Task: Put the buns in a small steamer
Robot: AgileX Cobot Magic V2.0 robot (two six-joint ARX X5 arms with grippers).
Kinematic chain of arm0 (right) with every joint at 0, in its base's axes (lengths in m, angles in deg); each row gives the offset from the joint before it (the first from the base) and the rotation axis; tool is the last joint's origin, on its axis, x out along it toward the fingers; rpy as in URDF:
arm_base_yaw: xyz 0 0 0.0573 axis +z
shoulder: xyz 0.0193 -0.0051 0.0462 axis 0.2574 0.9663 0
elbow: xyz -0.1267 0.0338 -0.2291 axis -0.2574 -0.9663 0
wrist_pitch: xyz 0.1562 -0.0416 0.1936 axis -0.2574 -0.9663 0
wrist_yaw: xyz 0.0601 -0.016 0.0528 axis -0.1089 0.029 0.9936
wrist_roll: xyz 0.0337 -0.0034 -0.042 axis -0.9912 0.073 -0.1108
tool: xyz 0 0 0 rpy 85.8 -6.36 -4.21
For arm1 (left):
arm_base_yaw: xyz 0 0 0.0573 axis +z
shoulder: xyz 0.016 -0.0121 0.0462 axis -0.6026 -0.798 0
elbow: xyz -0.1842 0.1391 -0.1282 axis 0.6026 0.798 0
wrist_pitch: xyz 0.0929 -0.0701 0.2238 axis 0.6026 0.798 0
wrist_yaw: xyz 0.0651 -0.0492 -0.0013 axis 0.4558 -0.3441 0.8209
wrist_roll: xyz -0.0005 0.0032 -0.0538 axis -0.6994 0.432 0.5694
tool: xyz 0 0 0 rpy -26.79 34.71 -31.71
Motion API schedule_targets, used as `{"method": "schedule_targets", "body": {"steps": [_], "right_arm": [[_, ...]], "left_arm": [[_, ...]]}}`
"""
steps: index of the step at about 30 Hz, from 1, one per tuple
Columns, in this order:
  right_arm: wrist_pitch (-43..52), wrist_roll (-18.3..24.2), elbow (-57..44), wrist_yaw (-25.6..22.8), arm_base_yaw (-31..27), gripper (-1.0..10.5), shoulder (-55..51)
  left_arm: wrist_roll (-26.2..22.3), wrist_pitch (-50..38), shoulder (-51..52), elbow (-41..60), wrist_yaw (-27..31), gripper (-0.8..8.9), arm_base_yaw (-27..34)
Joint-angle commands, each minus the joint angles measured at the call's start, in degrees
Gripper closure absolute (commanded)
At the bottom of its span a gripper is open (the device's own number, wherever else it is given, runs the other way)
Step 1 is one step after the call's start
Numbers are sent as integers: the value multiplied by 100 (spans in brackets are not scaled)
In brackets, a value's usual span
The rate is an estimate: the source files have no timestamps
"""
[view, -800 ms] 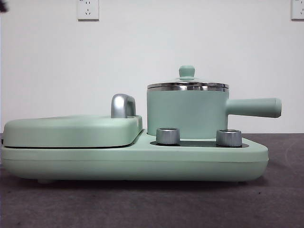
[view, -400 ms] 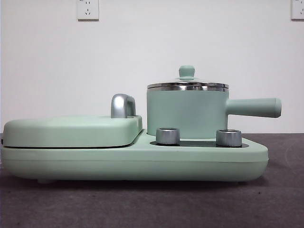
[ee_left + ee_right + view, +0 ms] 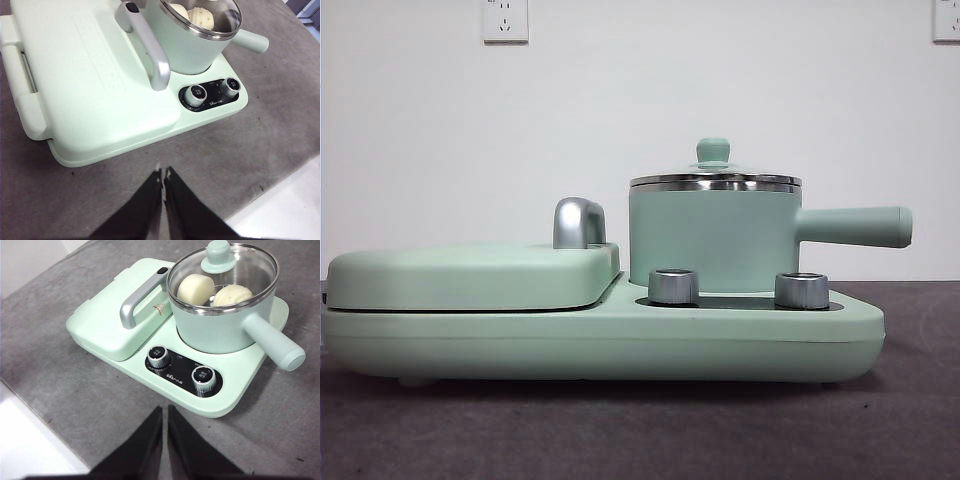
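The small steamer [image 3: 715, 235] [image 3: 225, 320] [image 3: 192, 42] is a mint-green pot with a straight side handle, standing on the right half of a mint-green cooker. Its glass lid [image 3: 222, 270] with a green knob is on. Through the glass both buns show inside: a smooth cream one [image 3: 196, 289] [image 3: 179, 10] and a ridged white one [image 3: 231, 295] [image 3: 201, 17]. My left gripper [image 3: 163, 175] hovers shut and holds nothing over the grey mat in front of the cooker. My right gripper [image 3: 165, 412] is shut too, holding nothing, high in front of the cooker.
The flat griddle [image 3: 470, 275] [image 3: 95, 75] with its chrome handle [image 3: 578, 222] [image 3: 137, 302] fills the cooker's left half. Two steel knobs [image 3: 674, 286] [image 3: 801, 290] sit in front of the pot. A grey mat [image 3: 640, 430] covers the table, whose white edge [image 3: 30, 445] lies near both grippers.
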Motion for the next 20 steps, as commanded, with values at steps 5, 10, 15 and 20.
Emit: {"method": "schedule_targets", "body": {"steps": [5,10,15,20], "right_arm": [[55,24,39,-2,28,931,11],[59,24,42,0,31,931,11],[59,24,42,2,28,931,11],[59,24,42,-2,31,931,11]], "left_arm": [[39,-138,72,7,17,803,-22],[44,-164,424,94,-15,803,476],[-866,-1220,1021,929,9,803,1644],[-970,-2483,1757,2149,11,803,2636]]}}
